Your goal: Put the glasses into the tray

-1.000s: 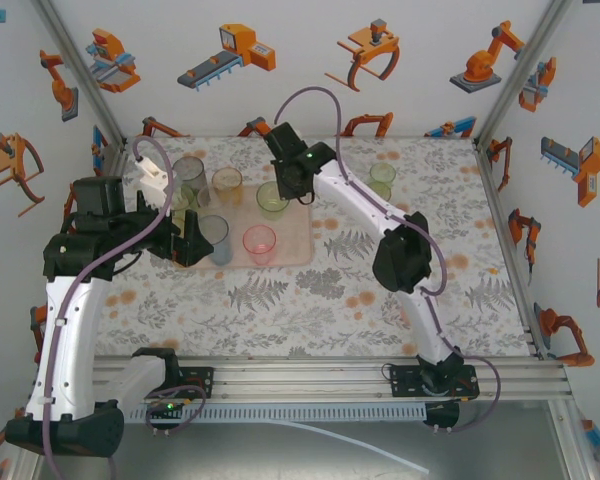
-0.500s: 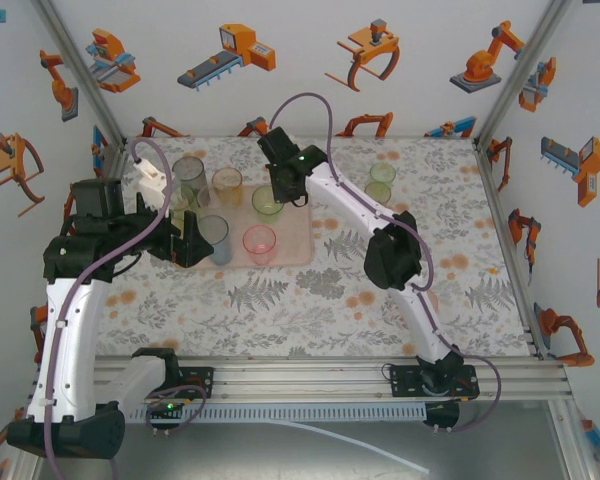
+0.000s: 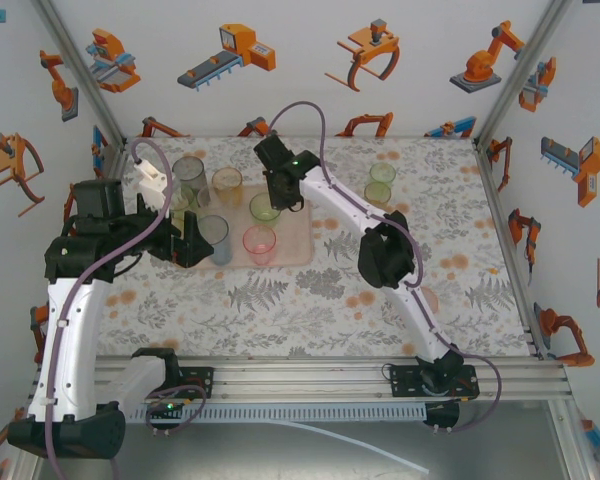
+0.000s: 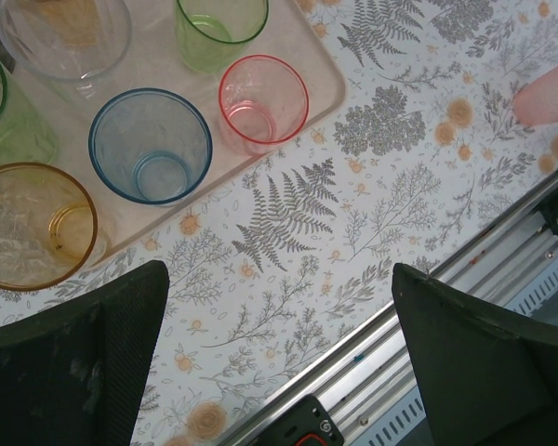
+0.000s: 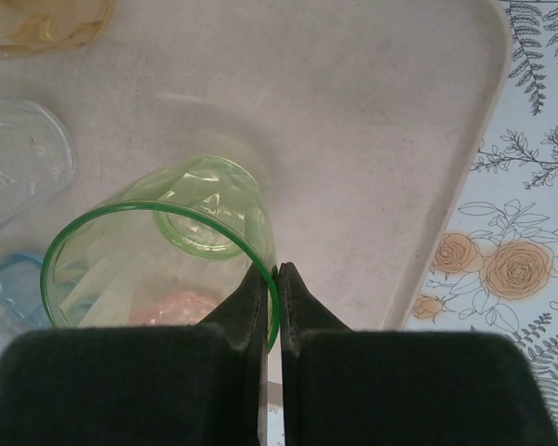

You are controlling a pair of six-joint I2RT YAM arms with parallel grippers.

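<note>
Grip is at the rim: your right gripper (image 5: 277,271) is pinching the green glass (image 5: 167,269) by its wall, one finger inside, one outside, holding it upright over a bare stretch of the tray (image 5: 372,139). Whether its base is touching, you cannot tell. Your left gripper (image 4: 279,344) is hovering wide open off the tray's near edge, probably to avoid crowding the blue glass (image 4: 151,146) and pink glass (image 4: 263,98).

Left hand (image 4: 279,279) wide open; right hand (image 5: 277,275) pinched shut, arm outstretched.
</note>
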